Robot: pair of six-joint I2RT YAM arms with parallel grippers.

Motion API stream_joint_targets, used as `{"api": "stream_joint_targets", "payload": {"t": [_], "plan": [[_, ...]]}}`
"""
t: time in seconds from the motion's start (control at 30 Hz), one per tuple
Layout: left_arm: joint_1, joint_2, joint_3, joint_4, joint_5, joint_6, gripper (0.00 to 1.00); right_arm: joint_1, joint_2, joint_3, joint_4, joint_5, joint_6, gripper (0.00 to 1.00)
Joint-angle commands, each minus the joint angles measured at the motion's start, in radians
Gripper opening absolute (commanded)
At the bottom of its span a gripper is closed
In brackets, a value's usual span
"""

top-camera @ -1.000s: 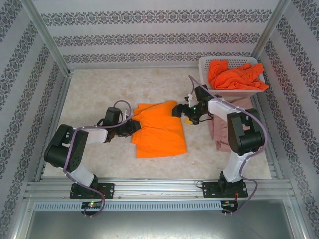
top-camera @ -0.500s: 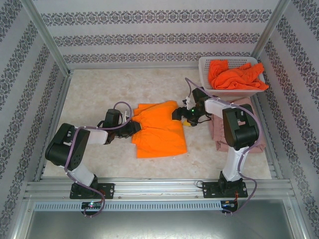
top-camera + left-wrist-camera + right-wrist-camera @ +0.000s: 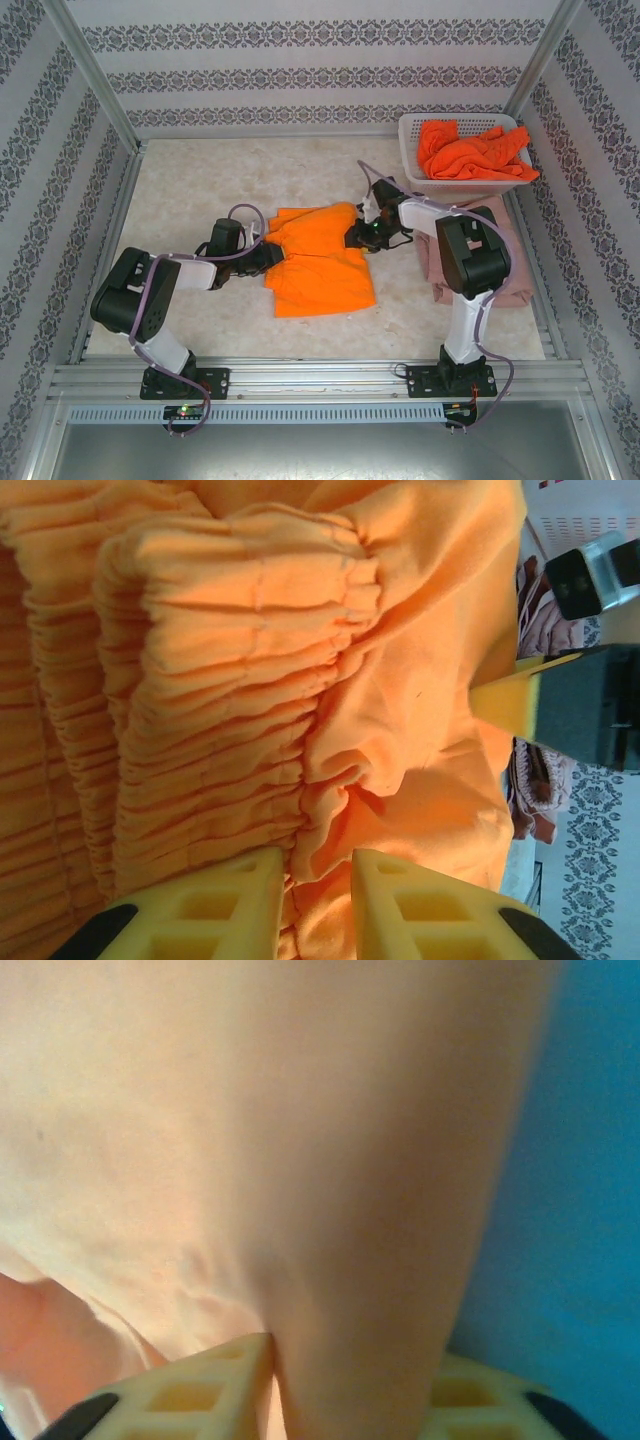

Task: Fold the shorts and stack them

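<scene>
The orange shorts (image 3: pixel 320 262) lie spread on the table's middle. My left gripper (image 3: pixel 270 256) is shut on a fold beside their gathered waistband (image 3: pixel 220 680), cloth bunched between its yellow fingers (image 3: pixel 225 900). My right gripper (image 3: pixel 358 235) is at the shorts' upper right edge, and orange cloth (image 3: pixel 300 1160) fills the gap between its fingers (image 3: pixel 190 1392). The dusty pink shorts (image 3: pixel 500 285) lie flat at the right, partly under the right arm. The bright red-orange shorts (image 3: pixel 470 150) are heaped in the basket.
A white mesh basket (image 3: pixel 412 130) stands at the back right corner. Patterned walls and metal posts (image 3: pixel 95 85) enclose the table. The right gripper's black and yellow finger (image 3: pixel 560 705) reaches in over the orange cloth.
My right gripper has slid left onto the orange shorts' edge and is closing on the cloth. The left gripper has kept its hold and hardly moved.
</scene>
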Motion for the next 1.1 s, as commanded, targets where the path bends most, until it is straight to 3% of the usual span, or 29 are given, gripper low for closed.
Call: {"api": "stream_joint_targets", "payload": {"t": [0.0,0.1,0.17,0.5,0.77,1.07], "plan": [[-0.008,-0.048,-0.02,-0.044,-0.034,0.002,0.34,0.03,0.007,0.001,-0.023,0.035,-0.008,0.17],[-0.008,-0.109,-0.002,-0.098,-0.049,0.027,0.47,0.03,-0.042,-0.003,-0.064,0.127,-0.031,0.01],[-0.007,-0.154,0.01,-0.141,-0.068,0.05,0.57,0.03,-0.081,0.0,-0.113,0.199,-0.054,0.0],[0.0,-0.306,0.013,-0.218,-0.123,0.103,0.86,-0.011,-0.312,0.052,-0.407,0.472,-0.169,0.0],[0.006,-0.324,0.008,-0.213,-0.131,0.111,0.97,-0.077,-0.377,0.211,-0.668,0.666,-0.269,0.0],[0.005,-0.324,-0.003,-0.183,-0.132,0.098,1.0,-0.119,-0.356,0.383,-0.829,0.776,-0.305,0.0]]}}
